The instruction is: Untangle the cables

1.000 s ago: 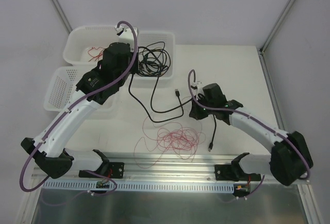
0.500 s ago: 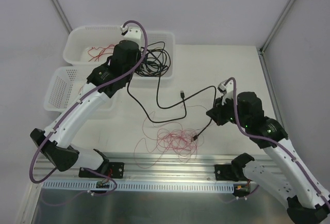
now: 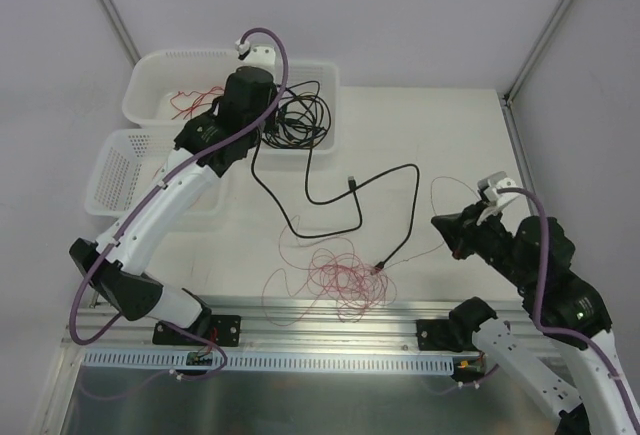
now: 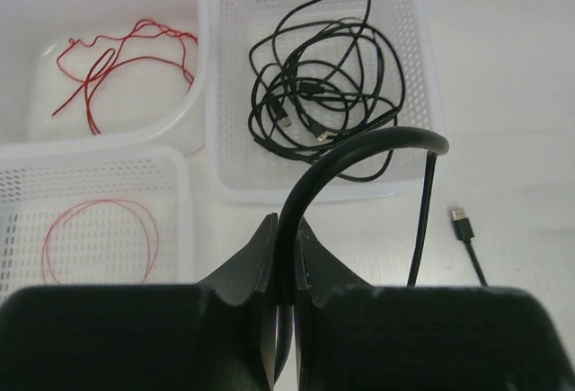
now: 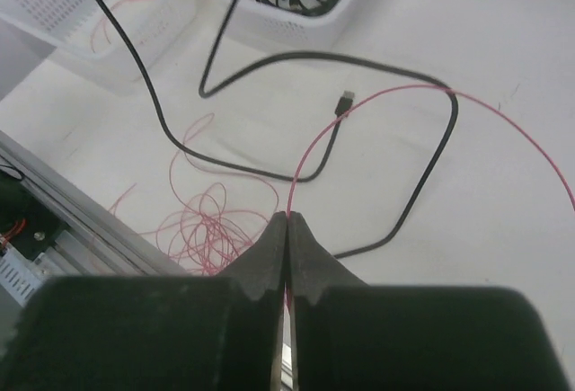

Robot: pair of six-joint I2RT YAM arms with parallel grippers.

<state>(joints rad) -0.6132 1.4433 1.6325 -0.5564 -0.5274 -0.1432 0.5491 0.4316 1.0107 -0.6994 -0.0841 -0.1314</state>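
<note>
My left gripper [image 3: 256,141] [image 4: 286,229] is shut on a thick black cable [image 4: 359,144], held above the front edge of the basket [image 3: 325,145] that holds a coil of black cables [image 3: 298,115] [image 4: 314,94]. The held cable [image 3: 300,227] runs down over the table and loops to a plug [image 3: 350,183] [image 4: 460,220]. My right gripper [image 3: 443,229] [image 5: 287,220] is shut on a thin red wire [image 5: 377,99], raised at the right. That wire leads back to the red tangle [image 3: 340,277] [image 5: 202,220] near the front rail. The black cable [image 5: 431,153] crosses under it.
A back-left basket [image 3: 145,70] holds red wires [image 4: 126,58]. A lower-left basket [image 3: 115,195] holds one red loop [image 4: 99,238]. A metal rail [image 3: 320,330] runs along the near table edge. Frame posts stand at the back corners.
My right gripper has drawn back to the right and up, pulling a red wire out of the tangle. The black cable now lies spread out. My left gripper shifted slightly toward the basket.
</note>
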